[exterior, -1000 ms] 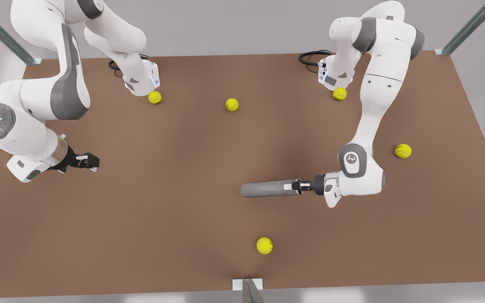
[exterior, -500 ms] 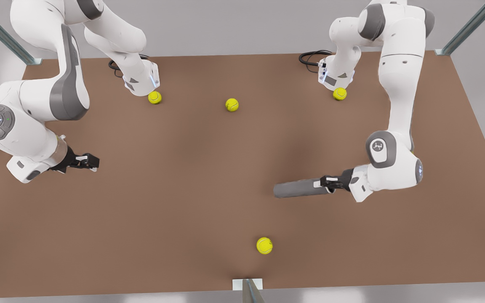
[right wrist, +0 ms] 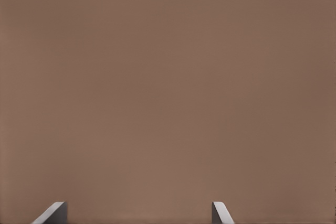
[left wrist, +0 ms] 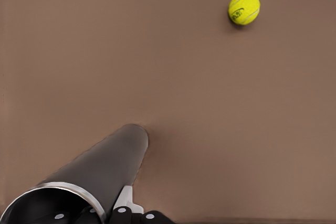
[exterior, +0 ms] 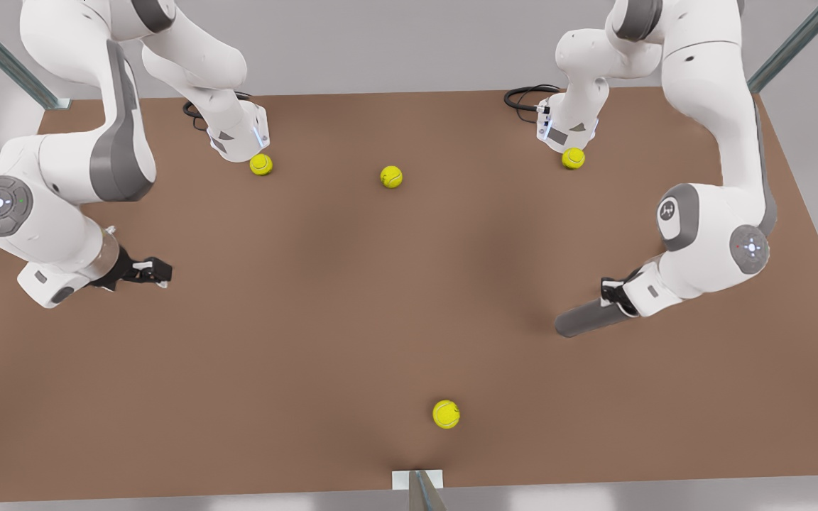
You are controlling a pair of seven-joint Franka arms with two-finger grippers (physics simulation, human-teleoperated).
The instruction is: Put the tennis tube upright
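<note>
The tennis tube is found right of the middle of the brown table in the front view, held at its open, light-rimmed end by the left gripper, whose fingers are clamped on the rim. The tube is tilted, its closed far end pointing down toward the table; whether that end touches the surface cannot be told. In the left wrist view the hollow end is seen close to the camera, one finger beside the wall, and a tennis ball well apart. The right gripper is held waiting at the front view's left, its fingertips set apart over bare table.

The step in hand is judged to be the tipping of the tube toward vertical. The next move is judged to call for further wrist rotation until the closed end is seated flat, release being withheld until the tube is plumb
</note>
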